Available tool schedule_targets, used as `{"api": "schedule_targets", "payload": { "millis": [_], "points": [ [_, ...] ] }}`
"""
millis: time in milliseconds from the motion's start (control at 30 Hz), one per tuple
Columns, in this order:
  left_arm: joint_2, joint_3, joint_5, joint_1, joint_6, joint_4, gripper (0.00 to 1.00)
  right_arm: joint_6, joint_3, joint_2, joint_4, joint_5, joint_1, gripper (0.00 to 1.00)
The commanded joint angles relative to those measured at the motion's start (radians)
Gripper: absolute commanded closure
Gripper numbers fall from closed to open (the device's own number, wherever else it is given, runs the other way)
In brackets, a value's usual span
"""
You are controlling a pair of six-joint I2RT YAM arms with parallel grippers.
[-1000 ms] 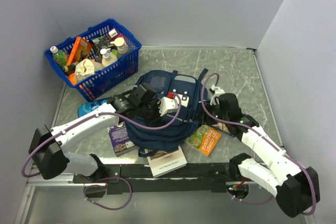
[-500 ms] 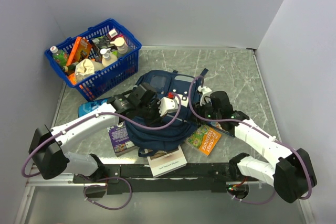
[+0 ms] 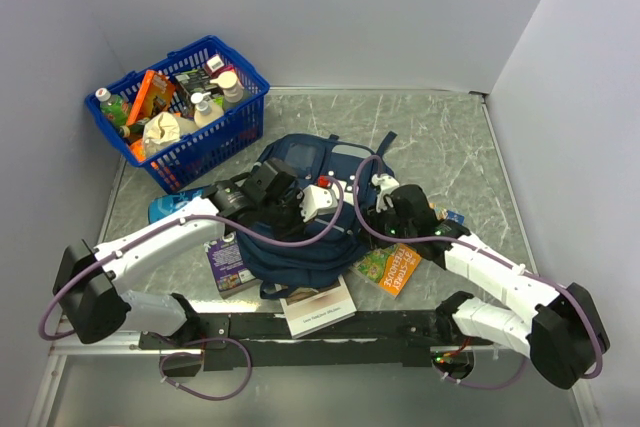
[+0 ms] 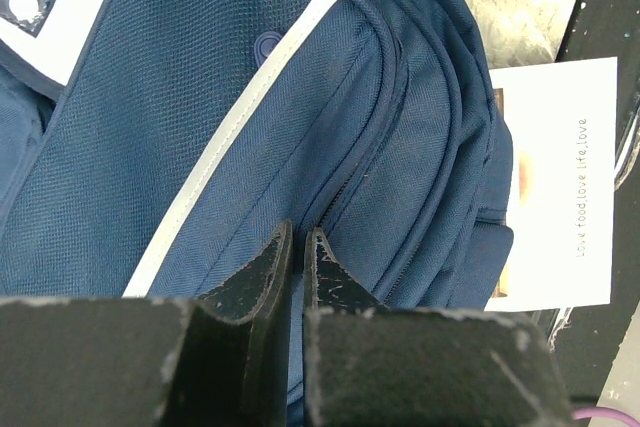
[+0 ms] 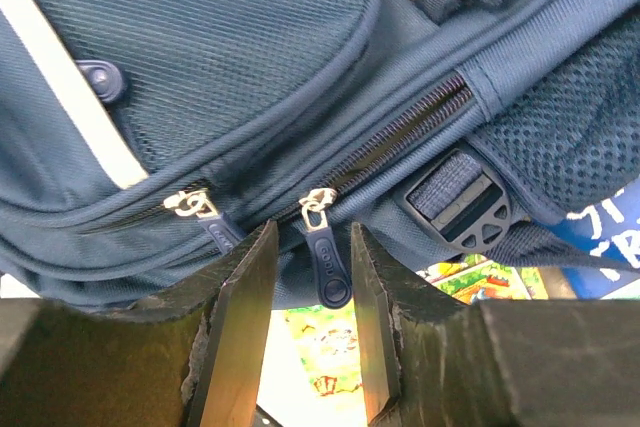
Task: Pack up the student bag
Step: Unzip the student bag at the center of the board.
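The navy student bag [image 3: 300, 154] lies flat in the middle of the table. My left gripper [image 3: 303, 219] rests on its top, and in the left wrist view its fingers [image 4: 298, 247] are pinched shut on a fold of the bag's fabric [image 4: 250, 97] beside a zip line. My right gripper [image 3: 373, 211] is at the bag's right edge. In the right wrist view it is open [image 5: 312, 267], with a navy zip pull [image 5: 327, 262] hanging between the two fingers, touching neither. A second zip pull [image 5: 200, 212] hangs just to the left of it.
A blue plastic basket [image 3: 190, 112] of bottles and packets stands at the back left. A purple book [image 3: 228, 259], a white card [image 3: 318, 309] and a colourful booklet [image 3: 390, 267] lie round the bag's near edge. A blue pencil case [image 3: 165, 207] lies to its left.
My right arm has swung left from beside the booklet to the bag's right edge. The left gripper has stayed on the bag.
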Motion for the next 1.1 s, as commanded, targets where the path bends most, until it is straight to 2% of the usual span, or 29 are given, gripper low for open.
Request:
{"api": "schedule_targets", "payload": {
  "millis": [0, 67, 133, 167, 200, 267, 367, 700, 867, 1067],
  "points": [
    [-0.057, 0.008, -0.037, 0.01, -0.032, -0.027, 0.99, 0.038, 0.033, 0.004, -0.04, 0.077, 0.022, 0.59],
    [-0.06, 0.008, -0.047, 0.012, -0.031, -0.025, 0.99, 0.033, 0.034, 0.012, -0.044, 0.088, 0.028, 0.59],
    [-0.06, 0.011, -0.045, 0.012, -0.032, -0.027, 0.99, 0.036, 0.033, 0.022, -0.04, 0.096, 0.052, 0.65],
    [-0.058, 0.013, -0.042, 0.01, -0.032, -0.027, 0.99, 0.045, 0.031, 0.027, -0.037, 0.105, 0.061, 0.7],
    [-0.058, 0.014, -0.04, 0.012, -0.035, -0.025, 0.99, 0.05, 0.03, 0.039, -0.035, 0.114, 0.08, 0.8],
    [-0.057, 0.013, -0.036, 0.01, -0.037, -0.015, 0.99, 0.062, 0.025, 0.042, -0.02, 0.134, 0.094, 0.9],
    [-0.048, 0.02, -0.025, 0.01, -0.04, -0.009, 0.99, 0.081, 0.011, 0.009, -0.008, 0.153, 0.1, 1.0],
    [-0.005, 0.068, -0.024, 0.013, -0.103, 0.022, 0.99, 0.15, 0.005, -0.108, -0.077, 0.266, 0.189, 1.0],
    [0.053, 0.161, 0.001, 0.015, -0.121, 0.025, 0.99, 0.234, -0.009, -0.117, -0.058, 0.278, 0.278, 1.0],
    [0.123, 0.293, 0.001, 0.009, -0.146, 0.01, 0.99, 0.296, 0.005, -0.129, -0.044, 0.317, 0.321, 1.0]
  ]
}}
